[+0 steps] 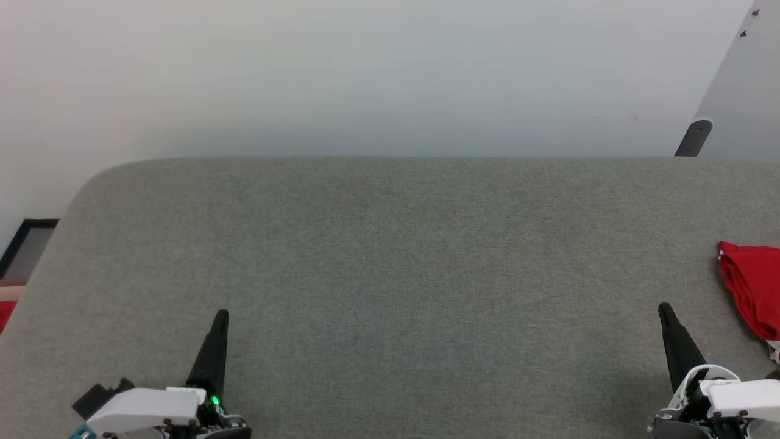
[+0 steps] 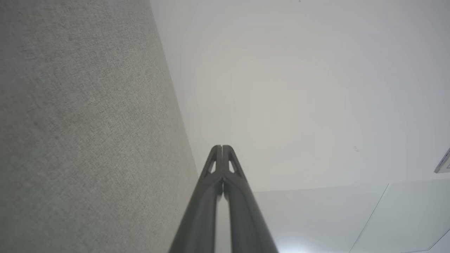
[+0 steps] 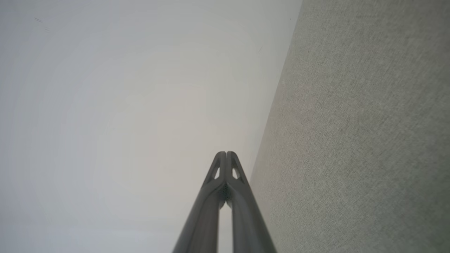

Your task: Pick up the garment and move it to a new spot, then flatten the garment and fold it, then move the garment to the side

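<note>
Bright, even, diffuse; shadows soft. Faint shade on pad (image 1: pixel 390 274) beside right gripper (image 1: pixel 666 311). Wall (image 1: pixel 365 73) washed out, cool cast near base. Garment (image 1: pixel 752 292) red vivid, folds legible. Wrist views: warm glow mid-wall, corners darkened, weave smeared toward edges. Small glare low on panel (image 2: pixel 334 218). Head view sharp.

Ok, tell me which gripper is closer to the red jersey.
The right gripper: the red jersey lies close beside it at the head view's right edge; the left gripper is far across the grey table.
</note>
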`<state>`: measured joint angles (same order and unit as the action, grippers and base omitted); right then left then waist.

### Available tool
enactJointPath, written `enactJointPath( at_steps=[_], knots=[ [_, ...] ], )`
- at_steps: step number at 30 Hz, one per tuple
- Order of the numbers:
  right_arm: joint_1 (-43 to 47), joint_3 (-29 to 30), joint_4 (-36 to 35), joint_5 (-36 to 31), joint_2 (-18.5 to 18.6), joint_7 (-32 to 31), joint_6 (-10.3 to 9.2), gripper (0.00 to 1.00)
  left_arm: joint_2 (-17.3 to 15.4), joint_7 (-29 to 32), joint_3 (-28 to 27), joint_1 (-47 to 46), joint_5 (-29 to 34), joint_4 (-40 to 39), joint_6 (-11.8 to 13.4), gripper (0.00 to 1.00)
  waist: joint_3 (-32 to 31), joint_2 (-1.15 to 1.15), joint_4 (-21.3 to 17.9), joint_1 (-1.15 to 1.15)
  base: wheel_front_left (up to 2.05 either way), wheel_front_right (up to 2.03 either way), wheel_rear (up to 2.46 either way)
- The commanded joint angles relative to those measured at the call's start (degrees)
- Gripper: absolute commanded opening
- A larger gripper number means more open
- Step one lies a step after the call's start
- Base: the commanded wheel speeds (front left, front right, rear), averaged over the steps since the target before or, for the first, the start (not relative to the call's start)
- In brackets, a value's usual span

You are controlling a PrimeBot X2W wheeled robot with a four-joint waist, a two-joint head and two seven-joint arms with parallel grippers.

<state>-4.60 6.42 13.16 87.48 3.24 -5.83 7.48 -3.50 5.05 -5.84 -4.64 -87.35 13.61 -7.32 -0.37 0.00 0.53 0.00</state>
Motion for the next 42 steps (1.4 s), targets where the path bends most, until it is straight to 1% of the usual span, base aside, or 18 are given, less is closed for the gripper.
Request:
enactJointPath(
  at_steps=[1, 14, 42],
  knots=[
    [-0.98, 0.10, 0.14, 1.10, -0.19, -0.23, 0.02, 0.00, 0.15, 0.32, -0.23, -0.94, -1.28, 0.04, -0.27, 0.00, 0.07, 0.00, -0.07, 0.00, 0.00, 0.00, 0.00],
    [-2.25, 0.18, 1.04, 5.27, -0.52, -0.81, 0.02, 0.00, 0.58, 1.54, -0.65, -2.00, -5.44, 0.59, -0.30, 0.00, 0.55, 0.00, -0.53, 0.00, 0.00, 0.00, 0.00],
    [-1.85, 0.13, 0.98, 4.98, -0.49, -0.78, 0.03, 0.00, 0.61, 1.54, -0.72, -1.96, -5.15, 0.54, -0.30, 0.00, 0.55, 0.00, -0.53, 0.00, 0.00, 0.00, 0.00]
  ],
)
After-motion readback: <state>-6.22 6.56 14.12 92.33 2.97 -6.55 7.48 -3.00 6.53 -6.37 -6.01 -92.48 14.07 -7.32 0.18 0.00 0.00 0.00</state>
